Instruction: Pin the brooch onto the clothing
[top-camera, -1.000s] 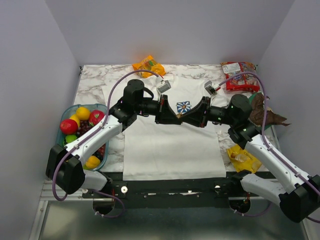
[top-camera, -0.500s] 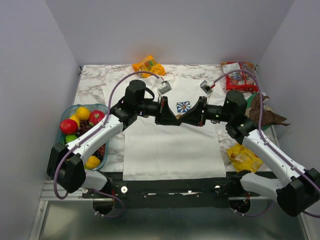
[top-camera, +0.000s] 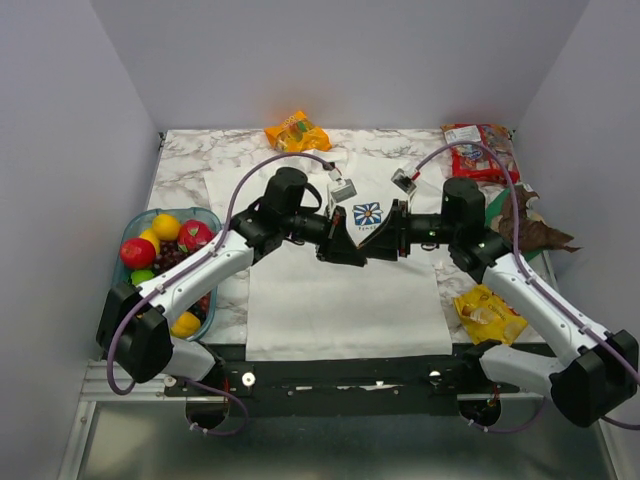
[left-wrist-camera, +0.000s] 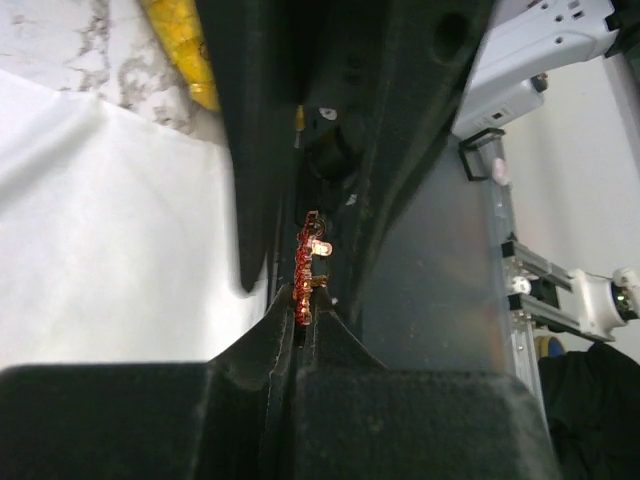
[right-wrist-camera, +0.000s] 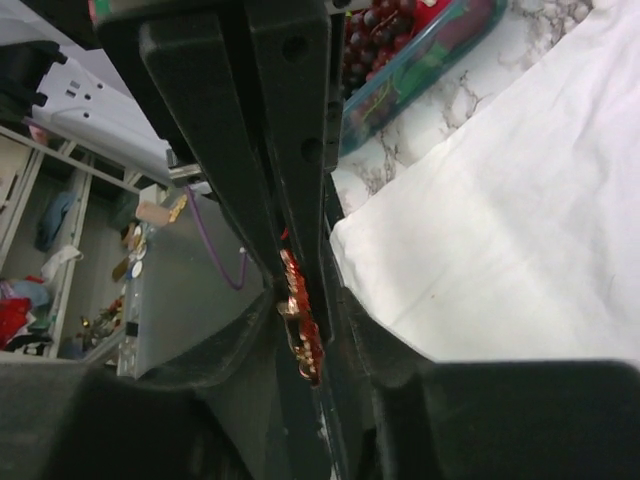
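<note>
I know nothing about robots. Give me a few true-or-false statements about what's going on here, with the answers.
1. The left gripper and right gripper meet above the shirt. True.
2. The brooch is already pinned to the shirt. False: it sits between the left gripper's fingers, off the cloth.
3. A tray of fruit sits left of the shirt. True.
4. The shirt's flower print is red. False: it is blue and white.

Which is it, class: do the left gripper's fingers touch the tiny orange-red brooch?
Touching. The left wrist view shows the tiny orange-red brooch pinched in the slit between the fingers of the left gripper.
</note>
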